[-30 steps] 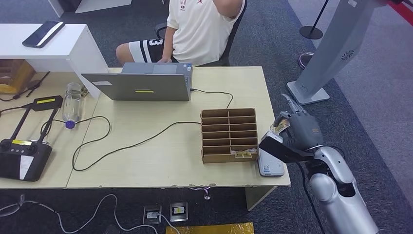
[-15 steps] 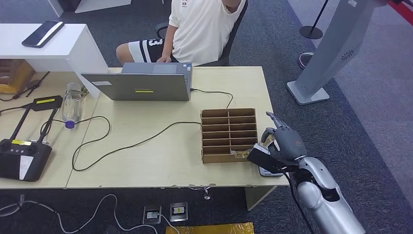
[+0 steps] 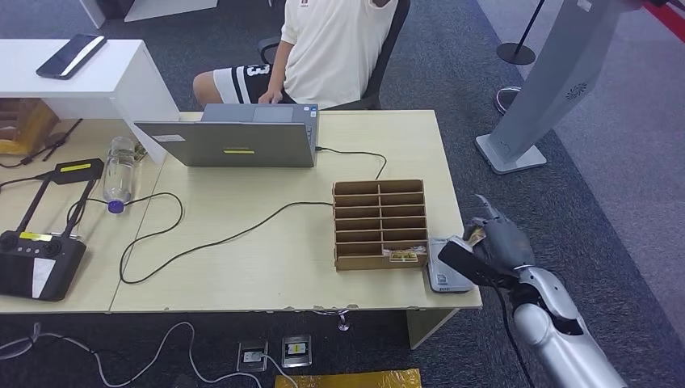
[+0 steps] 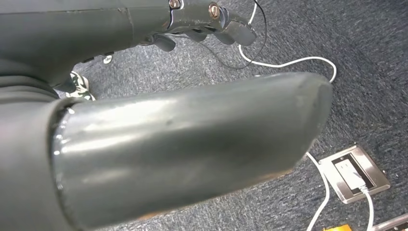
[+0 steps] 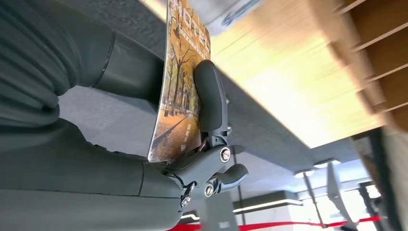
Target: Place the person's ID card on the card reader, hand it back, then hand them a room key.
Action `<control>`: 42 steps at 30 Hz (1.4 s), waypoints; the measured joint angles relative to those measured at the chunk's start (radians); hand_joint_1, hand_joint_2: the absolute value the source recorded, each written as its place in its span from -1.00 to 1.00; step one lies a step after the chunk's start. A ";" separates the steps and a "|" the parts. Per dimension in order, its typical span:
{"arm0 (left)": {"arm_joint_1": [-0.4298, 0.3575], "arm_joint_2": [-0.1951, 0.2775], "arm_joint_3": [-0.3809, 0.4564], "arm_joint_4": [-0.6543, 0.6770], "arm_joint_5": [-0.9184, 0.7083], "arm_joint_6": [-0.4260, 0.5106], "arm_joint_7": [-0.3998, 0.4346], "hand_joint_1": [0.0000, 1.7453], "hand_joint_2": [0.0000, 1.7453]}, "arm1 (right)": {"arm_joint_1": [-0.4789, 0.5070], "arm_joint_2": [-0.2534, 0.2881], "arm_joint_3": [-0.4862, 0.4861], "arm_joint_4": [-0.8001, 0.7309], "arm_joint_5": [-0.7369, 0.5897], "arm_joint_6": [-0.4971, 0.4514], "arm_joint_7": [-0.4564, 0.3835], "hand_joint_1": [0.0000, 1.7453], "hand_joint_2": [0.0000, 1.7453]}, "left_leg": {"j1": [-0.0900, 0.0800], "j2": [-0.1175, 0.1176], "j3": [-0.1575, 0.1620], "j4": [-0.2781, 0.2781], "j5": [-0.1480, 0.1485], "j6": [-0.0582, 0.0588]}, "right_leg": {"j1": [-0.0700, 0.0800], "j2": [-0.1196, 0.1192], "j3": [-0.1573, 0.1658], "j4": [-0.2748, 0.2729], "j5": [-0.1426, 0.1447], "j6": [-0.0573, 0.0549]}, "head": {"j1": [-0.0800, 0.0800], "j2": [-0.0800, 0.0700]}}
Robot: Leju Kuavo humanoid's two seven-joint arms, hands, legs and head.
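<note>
We are looking at an office set up as a hotel front desk. The floor is dark grey carpet (image 3: 517, 129) with power sockets (image 3: 275, 352) let into it. A pale wooden bench (image 3: 266, 242) carries an open laptop (image 3: 230, 139), trailing black cables (image 3: 218, 234), a water bottle (image 3: 119, 174) and a cardboard rack (image 3: 380, 224) of pigeonholes with a grey card reader (image 3: 446, 275) just beside it. A person (image 3: 323, 48) sits in an office chair behind the laptop (facing us). A white side desk (image 3: 89, 73) and a stanchion base (image 3: 517, 53) stand nearby.
</note>
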 joint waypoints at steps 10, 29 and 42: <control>0.000 0.001 0.000 0.000 0.004 -0.006 0.004 -1.00 -1.00 | 0.004 -0.021 -0.042 0.067 0.024 0.002 -0.026 1.00 1.00 | 0.000 0.000 0.000 0.000 0.000 0.000 | 0.000 0.000 0.000 0.000 0.000 0.000 | 0.000 0.000; 0.000 0.021 0.000 0.000 -0.013 -0.013 0.004 -1.00 -1.00 | 0.016 0.011 -0.032 0.105 0.018 -0.059 -0.038 1.00 1.00 | 0.000 0.000 0.000 0.000 0.000 0.000 | 0.000 0.000 0.000 0.000 0.000 0.000 | 0.000 0.000; 0.000 0.020 0.000 0.000 -0.019 -0.009 0.004 -1.00 -1.00 | 0.016 0.028 -0.028 0.028 0.008 -0.057 -0.041 1.00 1.00 | 0.000 0.000 0.000 0.000 0.000 0.000 | 0.000 0.000 0.000 0.000 0.000 0.000 | 0.000 0.000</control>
